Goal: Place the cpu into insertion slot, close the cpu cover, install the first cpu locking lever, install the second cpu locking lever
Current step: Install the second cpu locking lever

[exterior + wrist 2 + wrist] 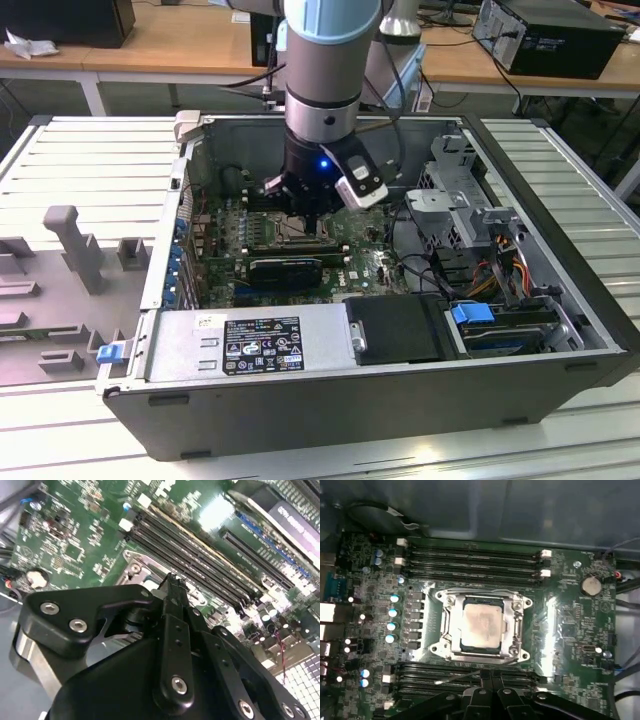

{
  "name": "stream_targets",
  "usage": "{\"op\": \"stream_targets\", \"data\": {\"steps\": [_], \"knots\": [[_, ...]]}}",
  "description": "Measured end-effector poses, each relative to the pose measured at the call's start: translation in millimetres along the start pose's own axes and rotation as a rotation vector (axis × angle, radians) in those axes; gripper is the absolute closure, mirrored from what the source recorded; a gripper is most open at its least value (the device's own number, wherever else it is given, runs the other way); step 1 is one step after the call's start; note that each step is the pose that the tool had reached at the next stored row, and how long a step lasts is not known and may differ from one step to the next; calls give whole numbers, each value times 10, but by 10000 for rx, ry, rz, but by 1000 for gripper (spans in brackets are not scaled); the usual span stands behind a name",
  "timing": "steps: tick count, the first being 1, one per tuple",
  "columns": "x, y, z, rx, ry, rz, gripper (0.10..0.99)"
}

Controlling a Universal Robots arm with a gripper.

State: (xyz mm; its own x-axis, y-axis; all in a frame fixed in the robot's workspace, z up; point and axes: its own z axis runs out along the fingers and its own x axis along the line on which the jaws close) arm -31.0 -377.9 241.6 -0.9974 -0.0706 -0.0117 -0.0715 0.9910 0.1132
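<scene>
Directly beyond the hand (487, 682) in the first wrist view sits the cpu (481, 625), square and flat, seated in the insertion slot (516, 611) with the cpu cover (451, 621) lying down around it. A thin lever (470, 675) slants between the hand and the socket. The fingers look drawn together and hold nothing I can see. No print is readable at the socket; the power supply label (262, 345) is too small to read.

Even overhead light, glare on the green board (215, 510), soft blur in both wrist views
</scene>
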Motion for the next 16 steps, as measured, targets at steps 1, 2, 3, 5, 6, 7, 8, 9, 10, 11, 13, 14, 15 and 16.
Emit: {"op": "stream_targets", "data": {"steps": [1,2,3,5,6,7,8,9,10,11,13,14,15,16], "knots": [[47,1,5,-49,-3,-1,980],[99,-12,9,-84,-6,0,980],[119,-20,12,-95,-7,1,980],[179,-34,22,-163,-11,0,980],[212,-37,29,-207,-14,0,980],[228,-40,50,-229,-18,1,980],[229,-45,88,-235,-17,1,980],[229,-49,115,-236,-17,1,980],[229,-52,146,-239,-17,1,980],[230,-56,176,-244,-17,1,980],[234,-59,209,-264,-19,1,980],[247,-61,214,-297,-19,0,980],[265,-65,219,-358,-25,1,980],[285,-71,222,-423,-30,2,980]]}}
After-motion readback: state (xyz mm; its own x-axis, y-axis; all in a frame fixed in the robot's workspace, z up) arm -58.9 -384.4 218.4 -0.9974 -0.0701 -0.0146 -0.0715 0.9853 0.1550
